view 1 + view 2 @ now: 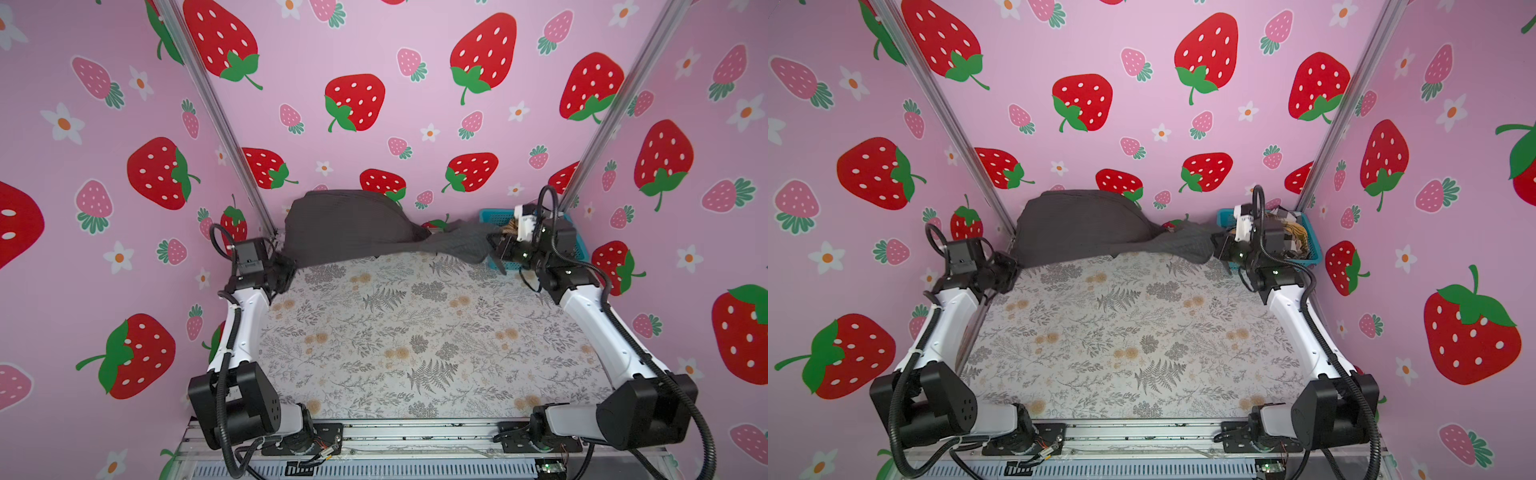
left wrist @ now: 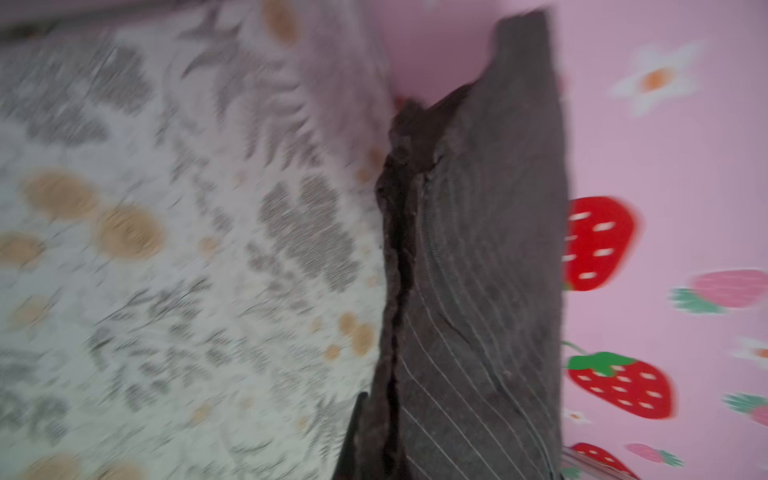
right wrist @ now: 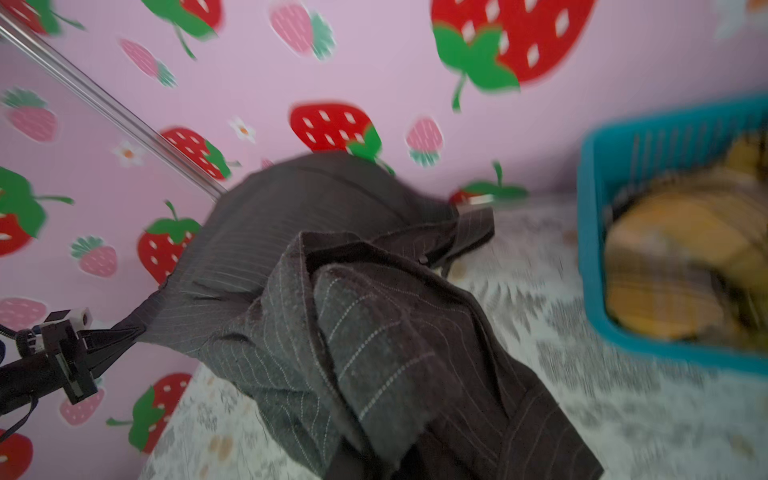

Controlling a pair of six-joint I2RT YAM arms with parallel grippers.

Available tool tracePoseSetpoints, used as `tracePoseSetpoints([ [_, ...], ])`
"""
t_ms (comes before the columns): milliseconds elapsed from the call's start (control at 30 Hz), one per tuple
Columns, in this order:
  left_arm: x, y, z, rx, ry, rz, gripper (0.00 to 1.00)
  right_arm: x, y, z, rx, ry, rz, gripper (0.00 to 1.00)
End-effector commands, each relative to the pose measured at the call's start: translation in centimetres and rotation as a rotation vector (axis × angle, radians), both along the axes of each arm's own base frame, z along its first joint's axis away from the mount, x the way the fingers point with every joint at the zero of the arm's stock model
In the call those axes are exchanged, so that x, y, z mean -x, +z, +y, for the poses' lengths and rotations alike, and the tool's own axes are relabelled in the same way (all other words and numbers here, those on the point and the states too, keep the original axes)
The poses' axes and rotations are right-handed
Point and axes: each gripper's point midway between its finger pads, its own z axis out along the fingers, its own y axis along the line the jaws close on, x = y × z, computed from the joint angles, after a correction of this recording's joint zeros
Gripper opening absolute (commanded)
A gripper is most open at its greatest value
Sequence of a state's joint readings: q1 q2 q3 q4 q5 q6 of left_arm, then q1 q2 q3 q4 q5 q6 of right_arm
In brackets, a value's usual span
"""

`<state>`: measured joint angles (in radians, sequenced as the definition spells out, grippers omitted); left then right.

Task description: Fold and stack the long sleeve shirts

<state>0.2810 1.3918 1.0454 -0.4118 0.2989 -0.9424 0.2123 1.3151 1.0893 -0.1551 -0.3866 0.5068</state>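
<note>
My left gripper (image 1: pixel 286 266) is clamped on one edge of the charcoal shirt (image 1: pixel 349 228), and my right gripper (image 1: pixel 494 247) is clamped on the bunched cloth at its other end. The shirt hangs between the two grippers, off the bench (image 1: pixel 395 332), near the far edge. Both top views show it the same way: left gripper (image 1: pixel 1007 266), shirt (image 1: pixel 1084 224), right gripper (image 1: pixel 1219 245).

Just past my left gripper the cloth rises in a broad hump against the back wall (image 1: pixel 374 158). Toward my right gripper it narrows into a twisted, wrinkled band.

My left wrist view is blurred. It shows the pinstriped shirt (image 2: pixel 478 291) running straight out from the gripper, with the bench to one side and the wall to the other.

In my right wrist view the shirt (image 3: pixel 332 291) is heaped close in front of the gripper, pale stripes clear. Across it, the left gripper (image 3: pixel 133 331) pinches a taut corner.

Just beside my right gripper, on the side away from the left one, the teal basket (image 1: pixel 488 216) stands on the bench. A yellow plaid shirt (image 3: pixel 673 257) lies crumpled inside it, blurred in the wrist view.
</note>
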Motion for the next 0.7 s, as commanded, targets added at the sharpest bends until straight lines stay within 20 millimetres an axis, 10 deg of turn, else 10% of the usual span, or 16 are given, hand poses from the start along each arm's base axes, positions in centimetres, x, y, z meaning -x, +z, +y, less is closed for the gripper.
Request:
tracePoseSetpoints([
  [0, 4.9, -5.1, 0.8, -0.029, 0.064, 0.124, 0.00, 2.8, -5.8, -4.5, 0.076, -0.186, 0.125, 0.00],
  [267, 11.7, -14.1, -2.1, 0.011, -0.030, 0.369, 0.00, 9.5, -15.4, -6.2, 0.151, -0.213, 0.377, 0.00],
  [667, 16.7, -16.3, -3.7, 0.082, -0.002, 0.531, 0.11, 14.2, -19.4, -6.3, 0.194, -0.167, 0.516, 0.00],
])
